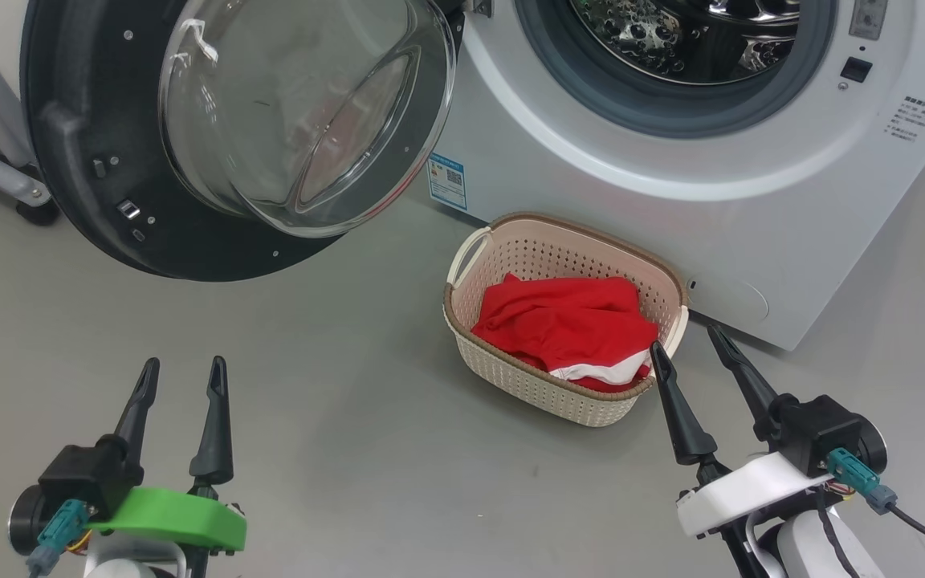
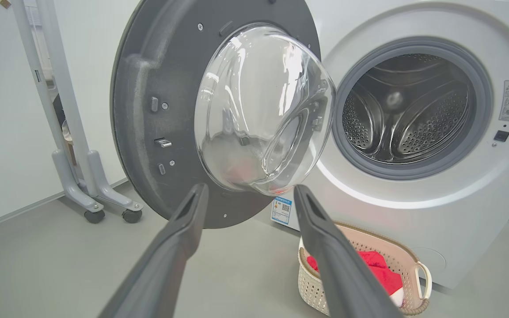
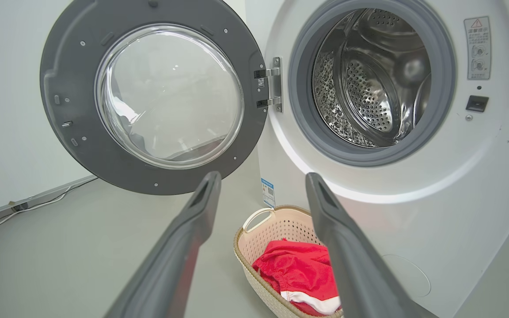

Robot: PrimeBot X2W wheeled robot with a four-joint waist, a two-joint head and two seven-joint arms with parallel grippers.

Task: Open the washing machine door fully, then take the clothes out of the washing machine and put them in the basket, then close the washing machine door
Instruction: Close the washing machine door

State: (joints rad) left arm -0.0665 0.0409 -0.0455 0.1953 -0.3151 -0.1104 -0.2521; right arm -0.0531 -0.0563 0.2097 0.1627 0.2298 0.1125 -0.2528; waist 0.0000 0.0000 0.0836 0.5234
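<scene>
The washing machine door (image 1: pixel 109 160) (image 2: pixel 157 132) (image 3: pixel 82 145) hangs swung wide open to the left, its glass bowl facing out. The washing machine (image 1: pixel 591 160) (image 2: pixel 413 212) (image 3: pixel 457 198) shows a bare steel drum (image 2: pixel 404 110) (image 3: pixel 369 79). Red clothes with white trim (image 1: pixel 567 325) (image 2: pixel 380 274) (image 3: pixel 298 269) lie in the cream basket (image 1: pixel 543 385) (image 2: pixel 309 287) (image 3: pixel 276 225) on the floor before the machine. My left gripper (image 1: pixel 181 369) (image 2: pixel 250 194) is open and empty at the lower left. My right gripper (image 1: pixel 687 341) (image 3: pixel 263 181) is open and empty, just right of the basket.
A grey floor (image 1: pixel 310 449) spreads in front of the machine. A white wheeled stand (image 2: pixel 91 194) (image 1: pixel 5 160) sits left of the door by the wall. A cable (image 3: pixel 24 207) runs along the wall's base.
</scene>
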